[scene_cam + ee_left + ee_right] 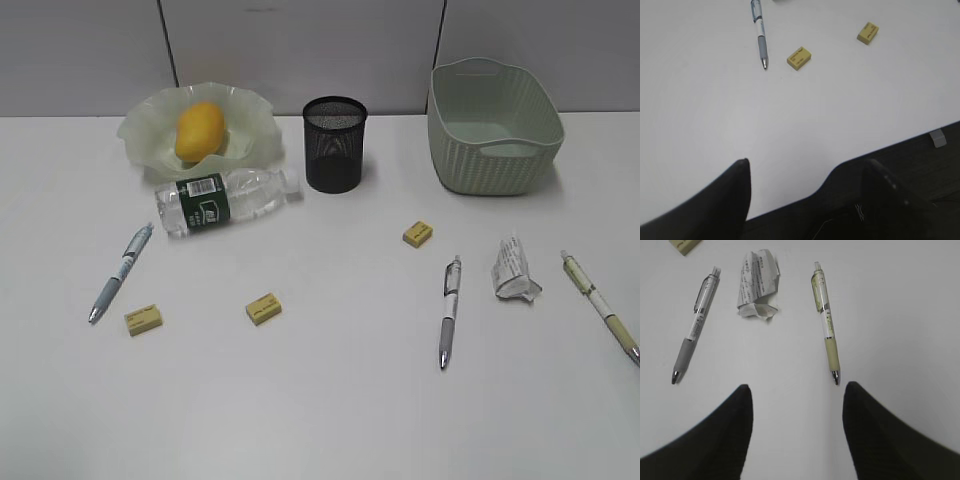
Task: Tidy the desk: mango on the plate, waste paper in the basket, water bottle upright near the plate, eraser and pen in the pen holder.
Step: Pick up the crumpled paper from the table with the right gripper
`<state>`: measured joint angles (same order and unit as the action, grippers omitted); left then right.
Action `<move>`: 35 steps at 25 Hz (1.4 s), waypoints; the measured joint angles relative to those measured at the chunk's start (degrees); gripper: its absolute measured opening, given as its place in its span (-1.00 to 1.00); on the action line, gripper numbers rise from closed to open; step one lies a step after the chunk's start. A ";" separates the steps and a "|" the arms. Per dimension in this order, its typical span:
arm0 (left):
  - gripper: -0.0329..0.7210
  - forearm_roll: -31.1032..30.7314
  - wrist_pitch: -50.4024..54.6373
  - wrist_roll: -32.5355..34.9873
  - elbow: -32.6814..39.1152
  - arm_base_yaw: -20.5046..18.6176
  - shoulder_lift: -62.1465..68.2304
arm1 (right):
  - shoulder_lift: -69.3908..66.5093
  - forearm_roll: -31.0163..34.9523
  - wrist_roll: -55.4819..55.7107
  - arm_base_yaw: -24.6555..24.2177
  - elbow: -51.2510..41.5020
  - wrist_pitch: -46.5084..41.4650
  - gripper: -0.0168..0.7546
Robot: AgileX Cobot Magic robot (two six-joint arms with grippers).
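mango on the plate, bottle lying in front of plate, pen holder right of plate, basket way further right

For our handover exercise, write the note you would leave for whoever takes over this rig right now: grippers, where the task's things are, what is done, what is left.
Left gripper and right gripper: both open, empty, above the table.
Done: mango is on the plate.
Left: water bottle lies on its side in front of the plate; stand it up.
Waste paper is on the table, in front of the basket.
Three erasers and three pens lie loose; none visibly in the pen holder.
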<state>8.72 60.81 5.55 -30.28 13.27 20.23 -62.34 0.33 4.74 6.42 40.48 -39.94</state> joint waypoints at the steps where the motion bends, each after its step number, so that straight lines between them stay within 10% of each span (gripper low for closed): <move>1: 0.46 0.00 0.00 0.00 0.00 0.00 0.00 | -2.03 0.36 0.00 0.00 1.03 0.00 0.23; 35: 0.46 0.00 0.00 0.00 0.00 0.00 0.00 | -33.69 12.49 -0.16 0.13 17.15 4.26 0.23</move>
<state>8.72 60.81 5.55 -30.28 13.27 20.23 -96.03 12.82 4.58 6.55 57.63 -35.69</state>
